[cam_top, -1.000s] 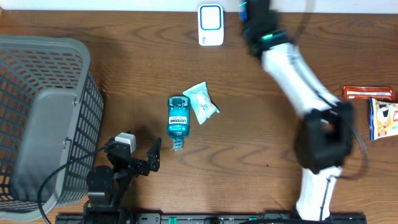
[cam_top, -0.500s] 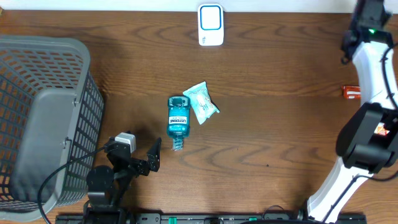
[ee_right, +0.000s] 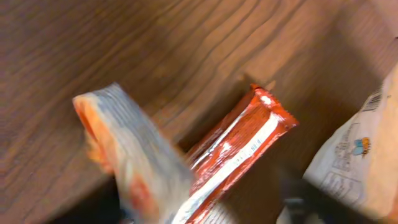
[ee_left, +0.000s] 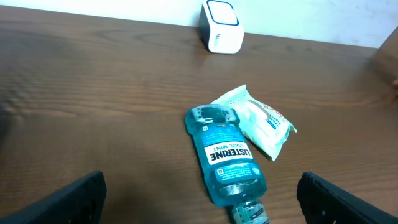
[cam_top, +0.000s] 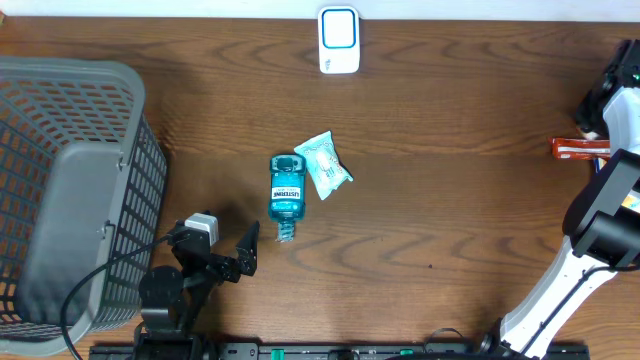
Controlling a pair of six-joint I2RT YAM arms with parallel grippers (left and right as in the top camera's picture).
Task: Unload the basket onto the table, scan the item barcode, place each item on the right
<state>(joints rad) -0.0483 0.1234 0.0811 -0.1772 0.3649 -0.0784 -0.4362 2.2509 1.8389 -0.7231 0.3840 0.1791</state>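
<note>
The white and blue barcode scanner [cam_top: 339, 40] stands at the table's far edge, also visible as the scanner [ee_left: 222, 35]. My right gripper [ee_right: 208, 202] is at the far right of the table, with its dark fingers wide apart. A motion-blurred orange and white packet [ee_right: 134, 162] sits by its left finger, above a red snack bar [ee_right: 239, 149]; I cannot tell whether it touches the finger. My left gripper [ee_left: 208, 199] stands open near the table's front edge, just short of a blue mouthwash bottle [ee_left: 224, 155] that lies flat beside a pale wipes packet [ee_left: 258, 121].
A grey mesh basket [cam_top: 70, 190] fills the left side. The red snack bar [cam_top: 578, 149] lies at the right edge, partly under my right arm [cam_top: 610, 200]. A white bag [ee_right: 357, 155] lies beside it.
My right arm swung from beside the scanner to the right edge of the table, and its jaws went from shut to wide apart. The left arm, bottle and wipes have not moved.
</note>
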